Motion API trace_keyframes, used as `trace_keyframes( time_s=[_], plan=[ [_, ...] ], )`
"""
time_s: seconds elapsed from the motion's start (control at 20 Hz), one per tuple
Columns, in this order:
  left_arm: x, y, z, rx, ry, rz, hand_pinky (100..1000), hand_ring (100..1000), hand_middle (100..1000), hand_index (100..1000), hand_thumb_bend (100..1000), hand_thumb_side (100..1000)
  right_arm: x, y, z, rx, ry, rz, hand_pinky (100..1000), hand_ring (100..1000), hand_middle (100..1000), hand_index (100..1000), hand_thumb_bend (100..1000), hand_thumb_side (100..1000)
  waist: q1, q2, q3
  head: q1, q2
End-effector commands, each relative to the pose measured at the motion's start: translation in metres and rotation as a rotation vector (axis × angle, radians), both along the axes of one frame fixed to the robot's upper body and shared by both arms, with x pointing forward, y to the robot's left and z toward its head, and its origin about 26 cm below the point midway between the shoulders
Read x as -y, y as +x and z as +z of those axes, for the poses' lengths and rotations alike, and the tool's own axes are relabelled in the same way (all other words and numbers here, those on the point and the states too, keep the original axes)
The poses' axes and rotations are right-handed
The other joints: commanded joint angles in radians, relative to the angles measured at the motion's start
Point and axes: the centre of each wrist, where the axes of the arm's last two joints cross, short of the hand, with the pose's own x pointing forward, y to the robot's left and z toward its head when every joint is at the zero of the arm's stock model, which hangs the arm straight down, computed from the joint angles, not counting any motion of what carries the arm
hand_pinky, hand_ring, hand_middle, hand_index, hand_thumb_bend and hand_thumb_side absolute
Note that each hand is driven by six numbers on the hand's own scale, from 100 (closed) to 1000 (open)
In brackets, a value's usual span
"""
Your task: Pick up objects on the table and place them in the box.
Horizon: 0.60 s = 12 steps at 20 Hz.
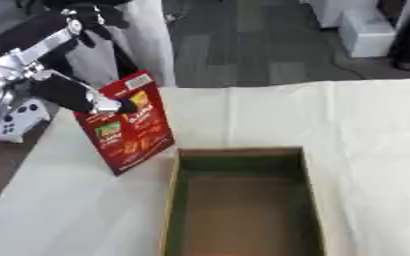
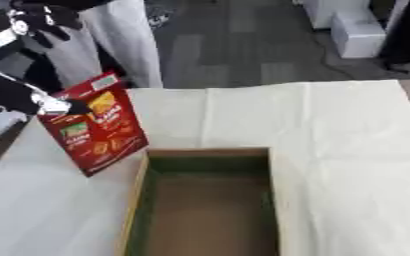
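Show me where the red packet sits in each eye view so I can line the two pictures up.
Left eye view: the red packet is left of centre, tilted, held by the left hand, just left of the box's far left corner.
Right eye view: the same packet lies nearer the left edge.
Shared landmark: the open cardboard box, bottom centre in both.

My left hand [image 1: 86, 97]: matt black plastic fingers, bare silver metal at the joints above it. Packet [image 1: 128, 125] in it is red printed card, slight gloss. Box [image 1: 170, 200] beside the packet is matt brown cardboard, dull green on the inner walls. Table [image 1: 366, 130] under the box wears cream cloth, matt, creased.
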Motion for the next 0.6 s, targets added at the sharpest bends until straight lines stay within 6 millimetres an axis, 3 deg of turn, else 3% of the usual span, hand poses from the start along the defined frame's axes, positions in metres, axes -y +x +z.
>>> trace_keyframes(
  time_s=[0.05,0.45,0.6],
  plan=[
    [-0.0041,-0.0035,0.0139,0.012,0.065,0.023,681,786,901,886,972,394,0.0025,-0.0037,0.0078,0.023,-0.025,-0.004,534,726,792,775,100,681,-0.001,-0.010,0.000,0.006,0.007],
    [-0.0074,0.0007,0.0138,-0.005,0.111,0.060,657,773,886,868,975,390,0.0024,-0.0038,0.0080,0.022,-0.030,-0.002,534,726,792,775,100,681,0.004,-0.009,-0.004,0.005,0.010],
    [-0.0098,0.0031,0.0121,-0.014,0.117,0.074,657,773,885,869,942,427,0.0027,-0.0038,0.0080,0.021,-0.030,-0.002,534,726,792,775,100,681,0.006,-0.010,-0.005,0.005,0.010]
  ],
)
